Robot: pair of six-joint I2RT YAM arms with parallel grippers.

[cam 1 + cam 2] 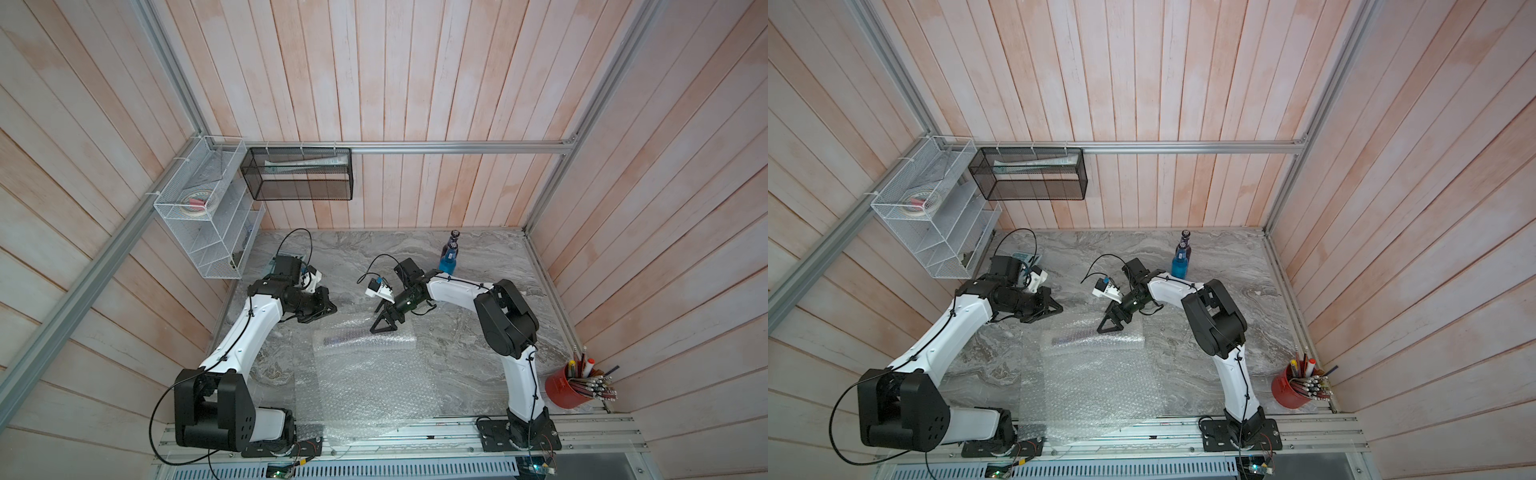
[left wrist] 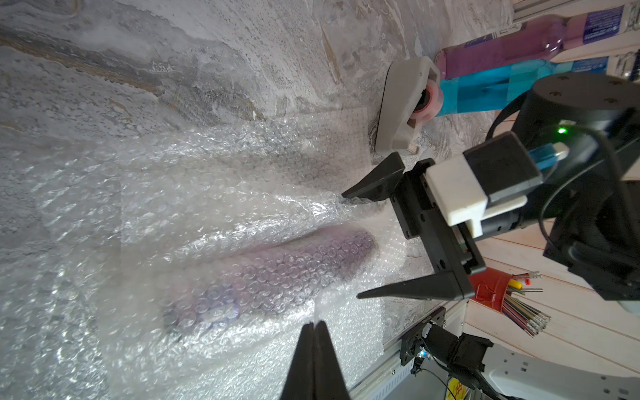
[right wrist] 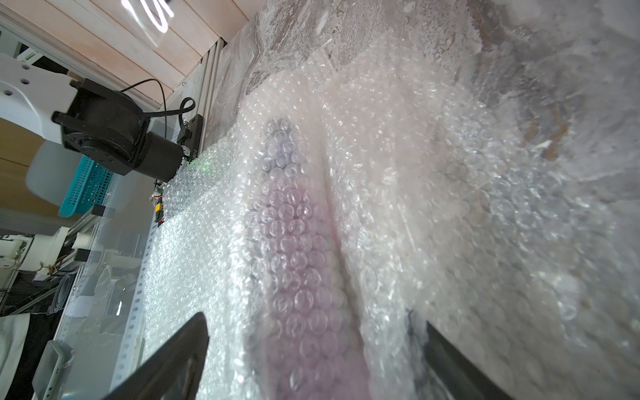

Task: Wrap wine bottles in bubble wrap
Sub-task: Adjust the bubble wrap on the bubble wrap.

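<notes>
Standing bottles (image 1: 448, 262), right of centre, bear unreadable blue labels (image 2: 597, 19). Left gripper (image 2: 313, 325) closed; right gripper (image 2: 350, 246) open astride wrapped bottle (image 2: 270, 273).

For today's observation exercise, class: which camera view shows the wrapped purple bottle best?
The left wrist view: the wrapped purple bottle shows full length under the bubble wrap. The right wrist view crops its end; both top views show a faint purple streak.

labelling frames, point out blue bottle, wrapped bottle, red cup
blue bottle (image 1: 447, 264): in a top view, blue body
wrapped bottle (image 2: 277, 273): left wrist view, mid-body
red cup (image 1: 561, 392): in a top view, outer wall
</notes>
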